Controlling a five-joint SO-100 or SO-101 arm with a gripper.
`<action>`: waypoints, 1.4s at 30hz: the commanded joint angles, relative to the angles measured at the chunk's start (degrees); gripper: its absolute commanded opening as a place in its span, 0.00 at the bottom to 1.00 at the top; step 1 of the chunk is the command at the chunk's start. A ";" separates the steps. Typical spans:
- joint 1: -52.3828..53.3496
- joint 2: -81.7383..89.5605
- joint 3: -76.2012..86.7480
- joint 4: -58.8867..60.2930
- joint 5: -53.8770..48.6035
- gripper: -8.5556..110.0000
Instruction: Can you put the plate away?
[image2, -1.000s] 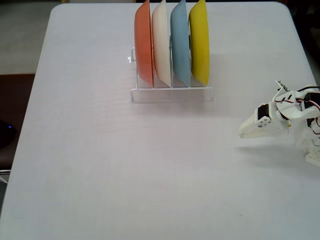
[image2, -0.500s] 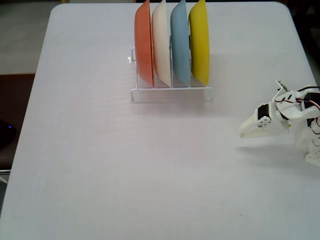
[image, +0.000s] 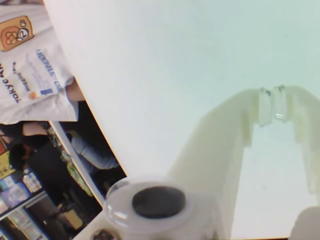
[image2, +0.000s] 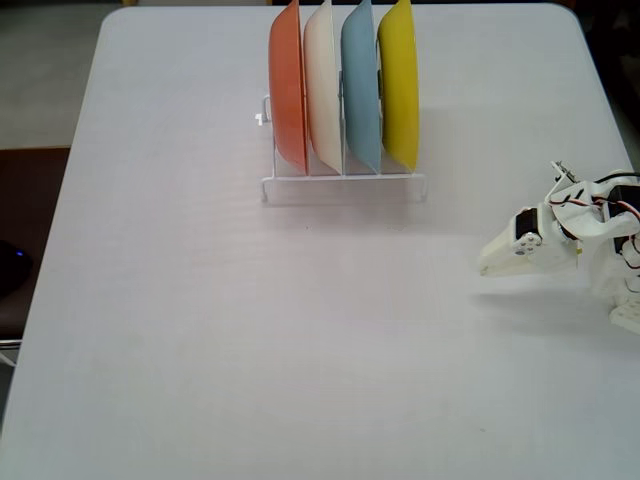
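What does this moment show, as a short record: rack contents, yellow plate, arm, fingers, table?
rack: white wire dish rack near the table's far edge in the fixed view
rack contents, left to right: orange plate, cream plate, light blue plate, yellow plate, all on edge
yellow plate: in the rightmost slot, apart from the arm
arm: folded low at the right edge, gripper pointing left
fingers: tips together, holding nothing
table: white table, bare elsewhere
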 joint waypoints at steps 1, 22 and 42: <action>0.18 0.79 -0.70 -0.62 0.35 0.07; 0.18 0.79 -0.70 -0.62 0.35 0.07; 0.18 0.79 -0.70 -0.62 0.35 0.07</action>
